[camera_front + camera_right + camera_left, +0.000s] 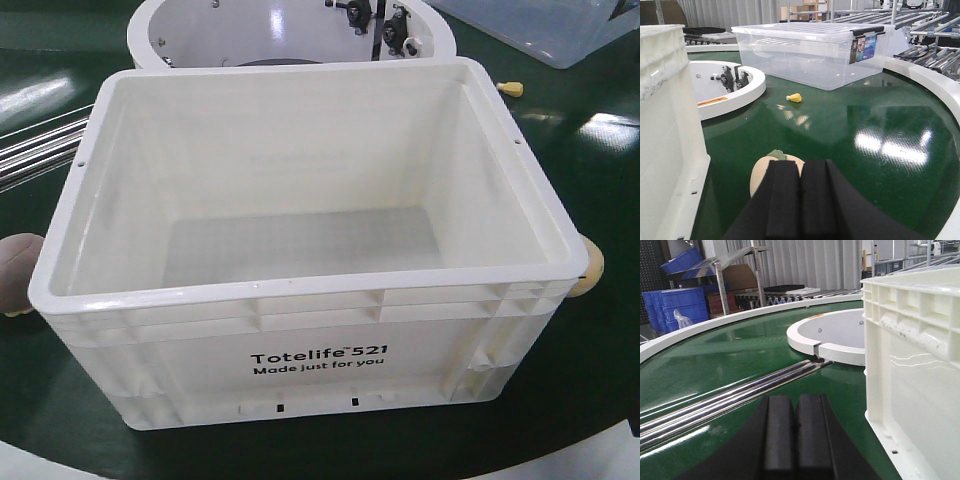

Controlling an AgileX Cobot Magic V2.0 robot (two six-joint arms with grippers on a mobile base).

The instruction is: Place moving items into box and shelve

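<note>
— Where are the two plush toys?
— Both on the green belt [600, 400], outside the white Totelife tote [300, 340]; the reddish-brown egg [18, 270] peeks out at the tote's left near corner; the yellow egg [760, 175], green ridge upward, lies just beside its right wall.
— And the arms?
— The left gripper [795, 402] sits low over the belt with its black pads pressed together, gripping nothing; the tote's ribbed side stands close on its right, and the steel rods [740, 395] run away ahead of it. The right gripper [800, 167] is pinched closed too, nothing between the pads; the yellow egg is just ahead of its tips, partly hidden behind them.
— What's further off?
— A clear lidded tub [815, 55] on the far side; a small yellow object [795, 97] lies on the belt in front of it, too small to name; the white round hub [835, 337] stands behind the tote.
</note>
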